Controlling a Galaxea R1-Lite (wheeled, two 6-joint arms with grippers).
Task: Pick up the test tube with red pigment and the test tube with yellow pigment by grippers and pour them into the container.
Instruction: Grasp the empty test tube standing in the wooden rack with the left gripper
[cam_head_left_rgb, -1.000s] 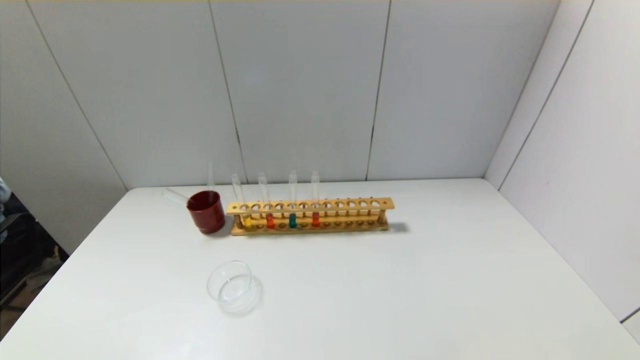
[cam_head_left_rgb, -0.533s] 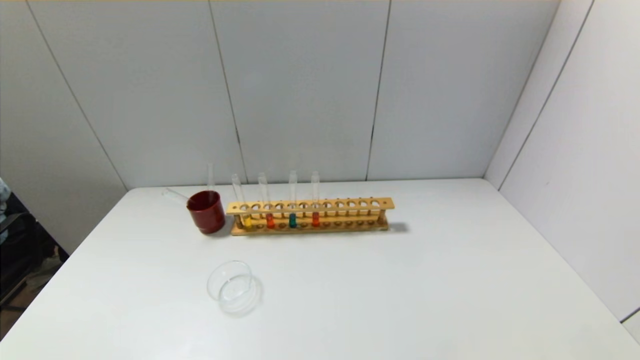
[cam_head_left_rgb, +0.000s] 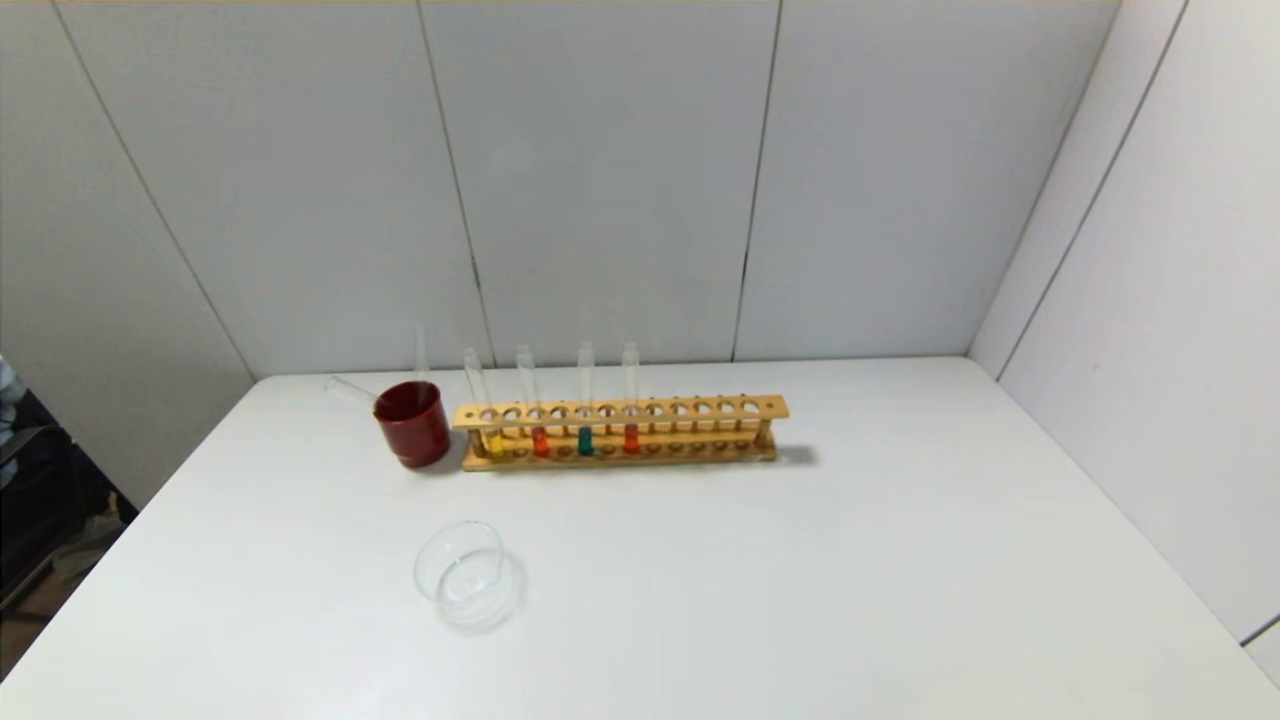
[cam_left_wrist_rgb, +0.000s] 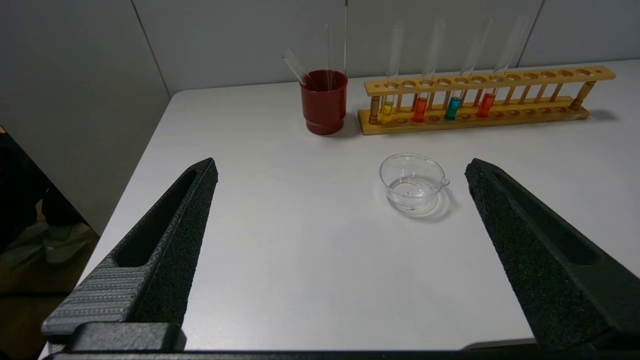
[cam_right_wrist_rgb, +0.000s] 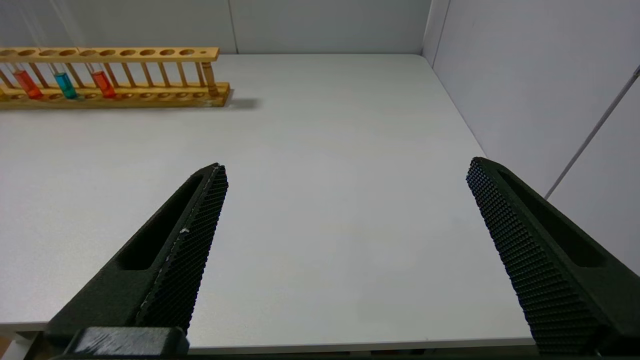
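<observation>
From the head view I see neither arm. On the white counter (cam_head_left_rgb: 800, 580) the wooden rack (cam_head_left_rgb: 620, 432) sits at centre frame, holding, left to right, the test tube with yellow pigment (cam_head_left_rgb: 492, 438), the test tube with red pigment (cam_head_left_rgb: 539, 440), a green tube (cam_head_left_rgb: 585, 438) and a second red-orange tube (cam_head_left_rgb: 631, 436). A dark red cup (cam_head_left_rgb: 412, 425) stands just left of the rack, and the container (cam_head_left_rgb: 465, 575) rests lower left of centre, well apart from the rack.

In the left wrist view, the left gripper (cam_left_wrist_rgb: 340, 167) hangs with fingers spread wide and empty; the container shows between them, the rack beyond it in the upper right.

In the right wrist view, the right gripper (cam_right_wrist_rgb: 345, 167) is likewise wide and empty over bare counter, the rack's end in the upper left.

I judge nothing is started. I'd bring each gripper in level, close on the bare glass above the rack's top rail, and lift straight up before tilting.
</observation>
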